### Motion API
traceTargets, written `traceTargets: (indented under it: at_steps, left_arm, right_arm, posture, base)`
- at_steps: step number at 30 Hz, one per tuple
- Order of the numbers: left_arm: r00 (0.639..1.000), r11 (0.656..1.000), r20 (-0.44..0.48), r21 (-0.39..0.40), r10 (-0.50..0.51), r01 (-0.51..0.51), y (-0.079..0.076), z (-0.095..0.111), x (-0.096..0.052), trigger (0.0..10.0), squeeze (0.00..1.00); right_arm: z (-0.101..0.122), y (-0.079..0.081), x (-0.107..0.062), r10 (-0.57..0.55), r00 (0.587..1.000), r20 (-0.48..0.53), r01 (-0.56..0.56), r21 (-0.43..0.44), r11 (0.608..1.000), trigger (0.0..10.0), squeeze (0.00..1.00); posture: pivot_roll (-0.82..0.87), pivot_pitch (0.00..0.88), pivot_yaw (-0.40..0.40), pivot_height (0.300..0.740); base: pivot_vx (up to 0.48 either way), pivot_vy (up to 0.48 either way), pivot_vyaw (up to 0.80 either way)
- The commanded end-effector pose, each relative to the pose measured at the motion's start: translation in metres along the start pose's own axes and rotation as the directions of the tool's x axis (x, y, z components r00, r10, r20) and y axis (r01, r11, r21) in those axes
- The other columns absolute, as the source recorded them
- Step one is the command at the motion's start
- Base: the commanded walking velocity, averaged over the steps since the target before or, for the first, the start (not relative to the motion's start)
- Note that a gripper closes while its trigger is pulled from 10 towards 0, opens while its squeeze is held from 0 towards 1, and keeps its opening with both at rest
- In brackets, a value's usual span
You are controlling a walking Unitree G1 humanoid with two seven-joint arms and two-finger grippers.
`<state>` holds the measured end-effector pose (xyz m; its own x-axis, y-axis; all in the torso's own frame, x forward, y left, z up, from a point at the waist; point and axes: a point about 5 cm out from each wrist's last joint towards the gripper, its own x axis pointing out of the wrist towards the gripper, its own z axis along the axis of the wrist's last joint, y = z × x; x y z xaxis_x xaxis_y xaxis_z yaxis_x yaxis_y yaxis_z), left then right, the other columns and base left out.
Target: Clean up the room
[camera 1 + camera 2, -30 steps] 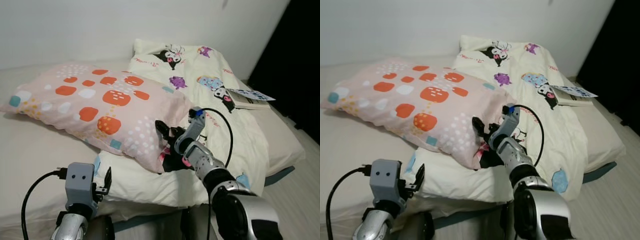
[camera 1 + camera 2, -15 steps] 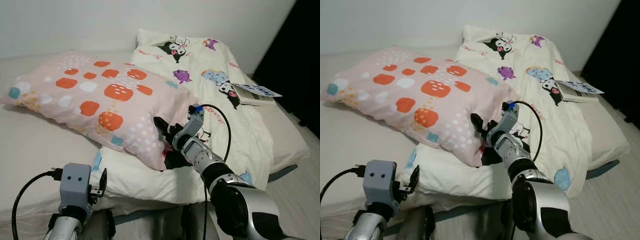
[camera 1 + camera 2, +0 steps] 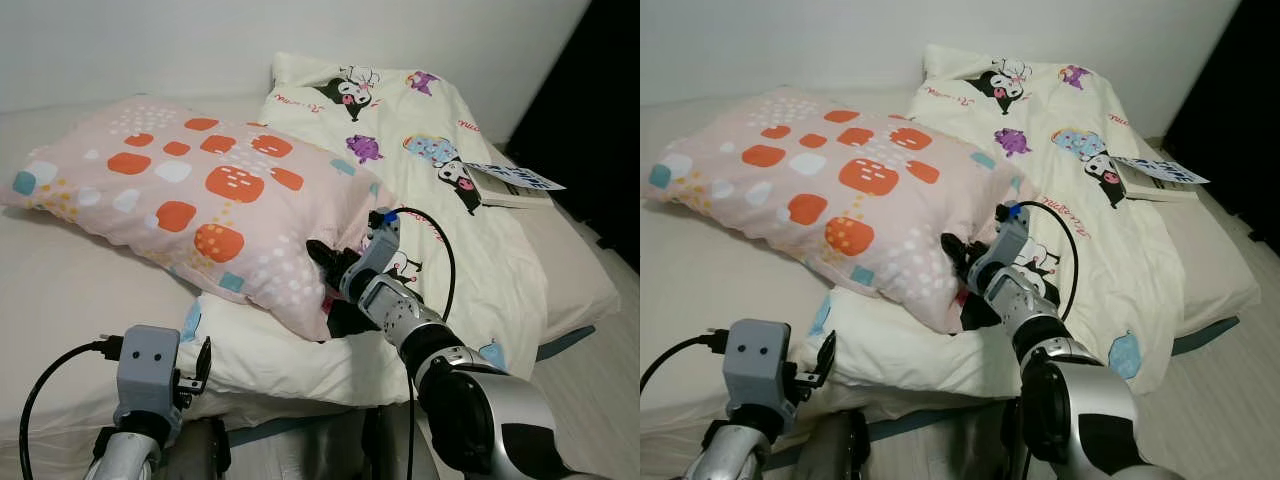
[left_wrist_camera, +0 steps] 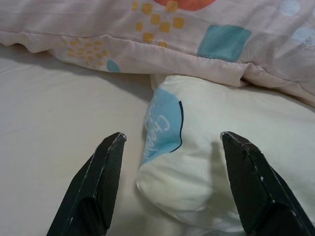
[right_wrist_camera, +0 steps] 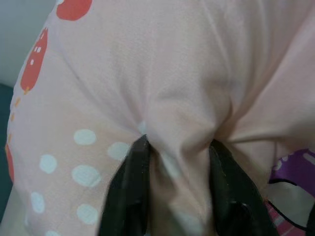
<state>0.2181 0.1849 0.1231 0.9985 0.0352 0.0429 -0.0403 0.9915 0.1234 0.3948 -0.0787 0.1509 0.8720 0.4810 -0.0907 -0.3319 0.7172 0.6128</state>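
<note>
A pink pillow with orange and white patches lies across the bed, its near corner resting on a cream cartoon-print blanket. My right gripper is shut on that near corner of the pillow; the wrist view has pink fabric pinched between the two black fingers. My left gripper hangs low at the bed's front edge, open, its fingers apart on either side of a folded blanket edge without touching it.
A book lies on the blanket at the bed's right side. The beige mattress spreads to the left. A white wall runs behind the bed, and a dark opening stands to the right. Pale floor lies at the lower right.
The camera shifted slightly. My right gripper keeps its hold on the pillow corner and has drawn it a little towards me. The left gripper has dropped a little lower.
</note>
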Motion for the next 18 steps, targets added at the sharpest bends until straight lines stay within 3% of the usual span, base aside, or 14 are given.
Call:
traceTargets:
  at_steps: [1, 12, 13, 14, 15, 17, 18]
  left_arm:
    - [1.0, 1.0, -0.026, 0.014, -0.001, 0.002, -0.0006, -0.0034, -0.0029, 10.0, 0.0]
    - [1.0, 1.0, -0.03, 0.016, 0.001, -0.001, 0.0006, -0.0043, -0.0014, 10.0, 0.0]
    - [1.0, 1.0, -0.024, 0.019, 0.0, 0.0, 0.0024, -0.0029, -0.0001, 10.0, 0.0]
    - [1.0, 1.0, -0.021, 0.02, 0.0, 0.001, 0.003, -0.0023, 0.0005, 10.0, 0.0]
    - [1.0, 1.0, -0.021, 0.02, 0.0, 0.001, 0.003, -0.0023, 0.0005, 10.0, 0.0]
    - [1.0, 1.0, -0.016, 0.018, -0.005, 0.006, 0.0031, -0.0022, 0.002, 10.0, 0.0]
    - [1.0, 1.0, -0.016, 0.018, -0.005, 0.006, 0.0031, -0.0022, 0.002, 10.0, 0.0]
  right_arm:
    - [-0.0089, -0.0002, -0.0001, -0.002, 0.999, -0.045, 0.002, -0.008, 1.0, 0.0, 0.0]
    - [-0.0063, -0.0026, -0.0009, -0.018, 0.998, -0.054, 0.015, -0.061, 0.998, 0.0, 0.0]
    - [-0.0073, -0.0033, -0.0019, -0.022, 0.984, -0.176, -0.039, -0.334, 0.942, 0.0, 0.0]
    - [-0.008, -0.0039, -0.0025, -0.028, 0.975, -0.222, -0.069, -0.42, 0.905, 0.0, 0.0]
    - [-0.008, -0.0039, -0.0025, -0.028, 0.975, -0.222, -0.069, -0.42, 0.905, 0.0, 0.0]
    - [-0.005, -0.0041, -0.0046, -0.006, 0.952, -0.308, -0.165, -0.526, 0.834, 0.0, 0.0]
    - [-0.005, -0.0041, -0.0046, -0.006, 0.952, -0.308, -0.165, -0.526, 0.834, 0.0, 0.0]
  posture:
    - [0.13, 0.315, -0.092, 0.581]
    - [0.13, 0.311, -0.093, 0.581]
    - [0.12, 0.294, -0.1, 0.581]
    - [0.12, 0.294, -0.1, 0.581]
    - [0.12, 0.294, -0.1, 0.581]
    - [0.1, 0.279, -0.102, 0.581]
    - [0.1, 0.279, -0.102, 0.581]
  base:
    - [0.0, 0.0, 0.0]
    - [0.0, 0.0, 0.0]
    - [0.0, 0.0, 0.0]
    - [0.0, 0.0, 0.0]
    - [0.0, 0.0, 0.0]
    - [0.0, 0.0, 0.0]
    - [0.0, 0.0, 0.0]
